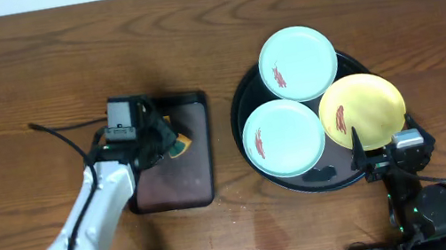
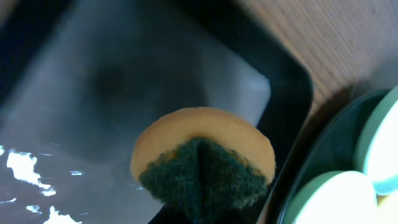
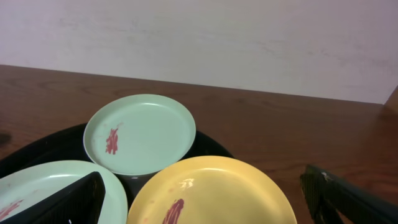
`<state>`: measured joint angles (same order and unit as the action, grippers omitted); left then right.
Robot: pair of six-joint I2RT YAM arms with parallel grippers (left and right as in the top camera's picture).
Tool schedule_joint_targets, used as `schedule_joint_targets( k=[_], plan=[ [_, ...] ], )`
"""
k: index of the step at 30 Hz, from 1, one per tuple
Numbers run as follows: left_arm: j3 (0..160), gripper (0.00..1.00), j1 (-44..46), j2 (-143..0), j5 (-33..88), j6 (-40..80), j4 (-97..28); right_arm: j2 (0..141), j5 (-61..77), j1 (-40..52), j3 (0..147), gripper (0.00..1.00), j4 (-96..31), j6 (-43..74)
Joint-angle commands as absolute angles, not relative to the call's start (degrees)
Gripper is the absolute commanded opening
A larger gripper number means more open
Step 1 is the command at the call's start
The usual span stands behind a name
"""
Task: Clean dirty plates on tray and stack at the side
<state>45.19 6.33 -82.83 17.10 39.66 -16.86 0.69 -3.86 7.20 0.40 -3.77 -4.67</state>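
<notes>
Three plates lie on the round black tray (image 1: 340, 177): a light-blue plate (image 1: 298, 63) at the back, a second light-blue plate (image 1: 283, 138) at front left, and a yellow plate (image 1: 362, 111) at front right. Each carries a reddish-brown smear. My right gripper (image 1: 383, 144) stands open at the yellow plate's near edge. In the right wrist view its fingers (image 3: 74, 202) straddle the yellow plate (image 3: 211, 193) without touching it. My left gripper (image 1: 170, 140) is shut on a yellow-and-green sponge (image 2: 205, 158), just above the small rectangular tray (image 2: 124, 93).
The rectangular black tray (image 1: 174, 182) lies left of the round tray with a narrow strip of wooden table (image 1: 234, 195) between them. Its floor looks wet and shiny in the left wrist view. Bare wood stretches behind and to the far left.
</notes>
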Motion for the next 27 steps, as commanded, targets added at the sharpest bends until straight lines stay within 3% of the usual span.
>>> schedule_joint_targets(
  k=[1, 9, 13, 20, 23, 27],
  plan=[
    [46.2, 0.07, 2.0, -81.8, 33.0, 47.9, -11.8, 0.4, -4.0, 6.7, 0.3, 0.99, -4.0, -5.2],
    [48.1, 0.07, -3.2, -72.7, 43.2, 53.4, -8.4, 0.4, -4.0, 6.7, 0.3, 0.99, -4.0, -5.2],
    [47.7, 0.07, -2.6, -70.7, 41.1, 41.6, -9.9, 0.4, -4.0, 6.7, 0.3, 0.99, -4.0, -5.2],
    [42.4, 0.07, 1.6, -79.9, 20.8, 37.6, -11.8, 0.4, -4.0, 6.7, 0.3, 0.99, -4.0, -5.2],
    [43.4, 0.08, 1.6, -81.9, 26.2, 27.0, -10.5, 0.4, -4.0, 6.7, 0.3, 0.99, -4.0, -5.2],
    [46.7, 0.07, 1.6, -76.5, 28.8, 24.1, -10.6, 0.4, -4.0, 6.7, 0.3, 0.99, -4.0, -5.2]
  ],
)
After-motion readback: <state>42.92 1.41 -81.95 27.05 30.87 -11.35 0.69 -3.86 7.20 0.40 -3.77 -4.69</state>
